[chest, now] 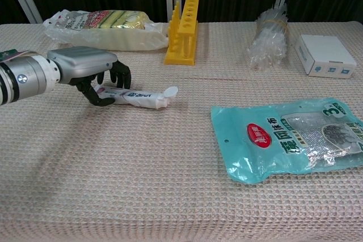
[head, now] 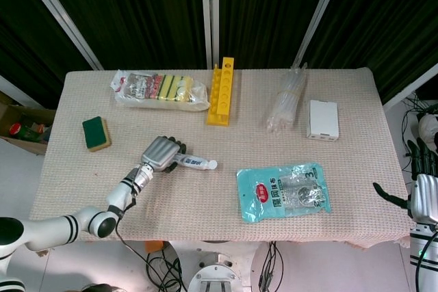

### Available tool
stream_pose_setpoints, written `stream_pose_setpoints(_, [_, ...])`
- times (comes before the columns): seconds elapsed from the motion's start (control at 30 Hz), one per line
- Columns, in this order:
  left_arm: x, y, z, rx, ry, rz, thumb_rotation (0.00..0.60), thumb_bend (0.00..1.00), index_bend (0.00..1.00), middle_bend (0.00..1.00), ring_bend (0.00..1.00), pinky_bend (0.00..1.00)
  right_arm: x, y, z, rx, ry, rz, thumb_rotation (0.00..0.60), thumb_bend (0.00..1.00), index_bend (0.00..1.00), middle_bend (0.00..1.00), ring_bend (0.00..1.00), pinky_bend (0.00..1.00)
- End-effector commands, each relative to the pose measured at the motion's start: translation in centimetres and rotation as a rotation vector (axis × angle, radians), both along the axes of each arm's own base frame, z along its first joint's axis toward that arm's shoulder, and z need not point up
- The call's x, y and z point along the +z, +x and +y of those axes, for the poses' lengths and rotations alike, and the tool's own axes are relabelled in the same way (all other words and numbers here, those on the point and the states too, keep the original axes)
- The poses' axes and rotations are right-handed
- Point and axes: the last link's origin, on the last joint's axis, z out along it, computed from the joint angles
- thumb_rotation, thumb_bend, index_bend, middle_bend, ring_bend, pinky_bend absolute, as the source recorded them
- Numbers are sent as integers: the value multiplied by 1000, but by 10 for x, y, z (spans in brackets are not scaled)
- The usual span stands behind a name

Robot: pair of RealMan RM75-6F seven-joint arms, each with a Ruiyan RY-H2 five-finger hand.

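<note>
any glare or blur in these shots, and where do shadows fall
Head view: even light, sharp, slight glare on the teal pouch. Chest view: soft shadow under the left hand beside the toothpaste tube; foil window of the pouch glints; near tablecloth slightly soft.

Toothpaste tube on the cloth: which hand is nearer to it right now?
Left. The left hand is curled over the rear end of the toothpaste tube, fingers on it. The right hand hangs off the table's far right edge, well away from the tube.
</note>
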Motion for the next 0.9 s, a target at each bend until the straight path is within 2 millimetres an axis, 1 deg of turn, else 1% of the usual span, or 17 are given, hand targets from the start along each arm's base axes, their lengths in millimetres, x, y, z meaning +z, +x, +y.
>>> stream_pose_setpoints(0.03, [-1, 0, 0, -3, 10, -10, 600, 378, 502, 495, 371, 465, 0, 0, 0, -1, 1, 0, 547, 50, 0, 0, 0, 0])
stream_pose_setpoints(0.1, [-1, 0, 1, -14, 26, -13, 600, 378, 549, 543, 413, 508, 0, 0, 0, 0, 1, 1, 546, 50, 0, 0, 0, 0])
stream_pose_setpoints(0.23, [-4, -2, 2, -29, 47, -22, 600, 378, 667, 665, 527, 617, -1, 0, -1, 0, 2, 1, 552, 50, 0, 0, 0, 0])
stream_pose_setpoints(0.4, [-6, -4, 4, -35, 70, -55, 600, 379, 773, 774, 631, 708, -1, 1, -1, -1, 2, 2, 556, 50, 0, 0, 0, 0])
stream_pose_setpoints(0.57, [-7, -7, 5, -22, 76, -88, 600, 397, 816, 831, 681, 751, -1, 1, -1, -1, 5, 3, 556, 50, 0, 0, 0, 0])
stream_pose_setpoints(0.67, [-7, -8, 4, -5, 74, -141, 600, 404, 830, 872, 711, 782, -2, 0, -1, -2, 4, 3, 556, 50, 0, 0, 0, 0])
stream_pose_setpoints(0.77, [-7, -7, 2, 37, 66, -236, 600, 408, 839, 891, 724, 796, -2, 0, -1, -3, 4, 3, 557, 50, 0, 0, 0, 0])
stream_pose_setpoints(0.9, [-2, -4, 3, 103, 70, -409, 600, 412, 844, 904, 736, 801, -1, 0, 0, 0, 2, 4, 558, 50, 0, 0, 0, 0])
